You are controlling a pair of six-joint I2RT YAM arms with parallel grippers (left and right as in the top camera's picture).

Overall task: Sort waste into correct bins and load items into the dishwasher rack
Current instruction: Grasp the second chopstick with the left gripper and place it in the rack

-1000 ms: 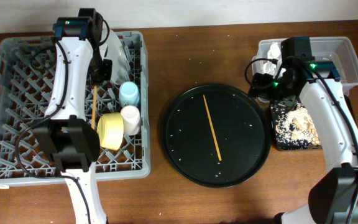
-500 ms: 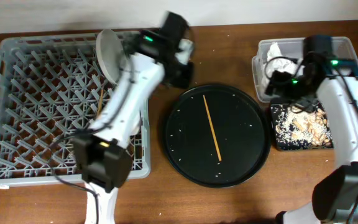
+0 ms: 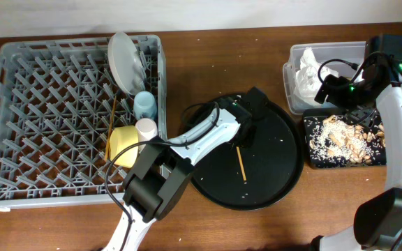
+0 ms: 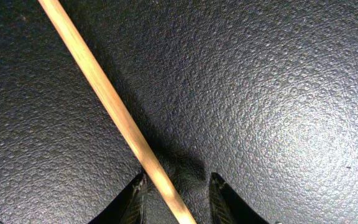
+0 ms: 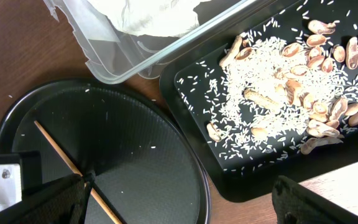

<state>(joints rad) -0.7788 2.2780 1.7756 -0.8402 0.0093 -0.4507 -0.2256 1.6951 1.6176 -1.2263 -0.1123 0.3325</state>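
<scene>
In the big square grey plastic rack (image 3: 47,118) already: pale round plate (image 3: 125,63), yellow bowl (image 3: 122,145), small blue cup (image 3: 144,104), small white cup (image 3: 146,129), one wooden stick (image 3: 110,115). White paper napkin (image 3: 307,66) in clear plastic tub (image 3: 340,49), rice scraps (image 3: 344,136) in flat black tray (image 3: 344,165). Left to do: last thin wooden chopstick (image 4: 104,99) on round black tray (image 3: 278,174). Lies between left gripper (image 4: 179,180)'s open fingers (image 4: 225,199), not pinched yet. Right gripper (image 5: 182,186) wide open, empty.

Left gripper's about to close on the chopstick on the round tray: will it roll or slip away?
It may roll: the chopstick looks thin, round and smooth, though the pebbled round tray might slow it. It lies off-centre between the fingers of the open left gripper, so one finger probably nudges it first. Likely stiff and light.
</scene>
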